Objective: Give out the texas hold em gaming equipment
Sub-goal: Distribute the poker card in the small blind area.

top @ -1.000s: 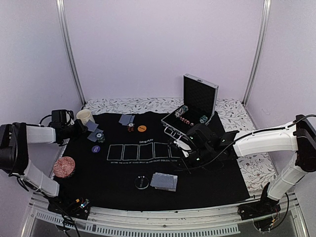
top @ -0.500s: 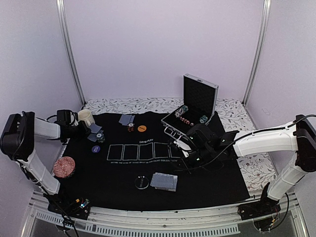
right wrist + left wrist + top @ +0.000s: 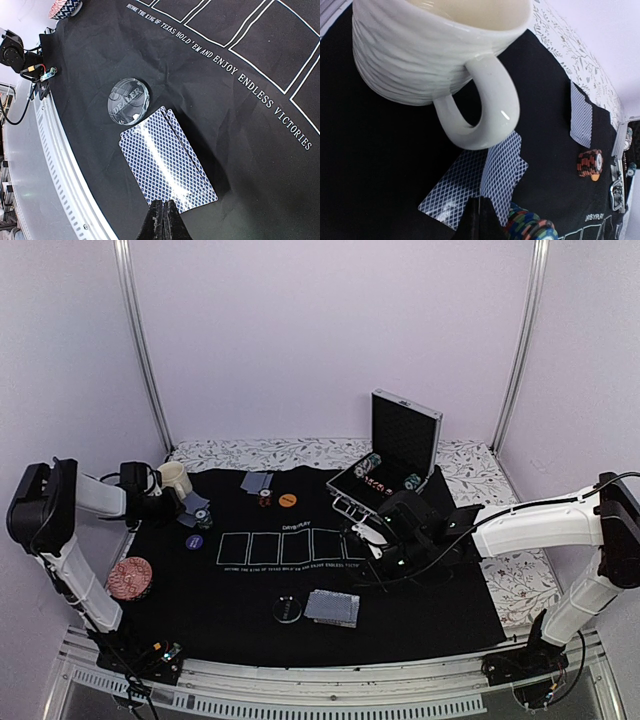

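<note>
Pincers, both shut, empty: my left pincer (image 3: pixel 479 212) is hovering over two playing cards (image 3: pixel 492 172) by the mug (image 3: pixel 420 55), my right pincer (image 3: pixel 164 214) over the deck (image 3: pixel 167 160).

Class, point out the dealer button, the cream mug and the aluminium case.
dealer button (image 3: pixel 128 100), right wrist view, centre of its face.
cream mug (image 3: pixel 420 60), left wrist view, ribbed outer wall.
aluminium case (image 3: pixel 405 437), top external view, raised lid's lining.

We see a cream mug (image 3: pixel 420 55) standing upright at the far left of the black felt mat (image 3: pixel 430 600), its handle looming close in the left wrist view. A silver aluminium case (image 3: pixel 405 432) sits open at the mat's far right corner with its lid upright. A floral cloth (image 3: pixel 270 451) shows beyond the mat.
</note>
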You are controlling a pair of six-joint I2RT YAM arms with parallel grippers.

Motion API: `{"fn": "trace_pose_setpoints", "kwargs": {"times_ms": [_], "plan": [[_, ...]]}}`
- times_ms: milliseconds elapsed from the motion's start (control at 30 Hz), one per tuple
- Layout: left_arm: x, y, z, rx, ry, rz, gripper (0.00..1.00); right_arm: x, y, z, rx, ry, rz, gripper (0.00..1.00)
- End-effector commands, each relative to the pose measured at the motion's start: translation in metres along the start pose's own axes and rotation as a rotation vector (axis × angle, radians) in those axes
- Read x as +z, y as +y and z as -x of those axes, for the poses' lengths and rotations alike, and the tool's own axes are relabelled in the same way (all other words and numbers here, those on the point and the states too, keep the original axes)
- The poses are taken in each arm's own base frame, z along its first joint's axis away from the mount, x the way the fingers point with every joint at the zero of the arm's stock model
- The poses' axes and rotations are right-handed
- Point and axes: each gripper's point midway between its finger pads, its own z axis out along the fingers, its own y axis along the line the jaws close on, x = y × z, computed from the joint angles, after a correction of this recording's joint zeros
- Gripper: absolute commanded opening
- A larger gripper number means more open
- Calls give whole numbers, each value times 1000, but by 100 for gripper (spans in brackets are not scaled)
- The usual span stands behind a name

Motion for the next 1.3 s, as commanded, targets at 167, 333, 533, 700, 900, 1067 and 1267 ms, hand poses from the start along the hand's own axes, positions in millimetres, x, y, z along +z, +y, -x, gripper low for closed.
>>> {"fn": "trace_pose_setpoints", "kwargs": {"times_ms": [167,333,533,700,900,1067,1267], "plan": [[10,1,-8,40,46,26,0,0,-4,-1,5,8,-7,3],[12,-2,-15,49,65,25,0,1,-5,-3,8,12,-9,3],[10,3,-14,49,63,58,0,0,-4,-1,6,5,-9,3],[3,6,-7,61,35,97,17,0,-5,-3,10,8,-9,4],[-5,3,4,75,6,116,21,0,-4,-2,9,8,-6,4],[-19,-4,16,84,-40,118,25,-1,-5,-2,12,6,-16,8],[-59,-37,35,112,-171,90,35,-3,-18,1,35,2,-95,28]]}}
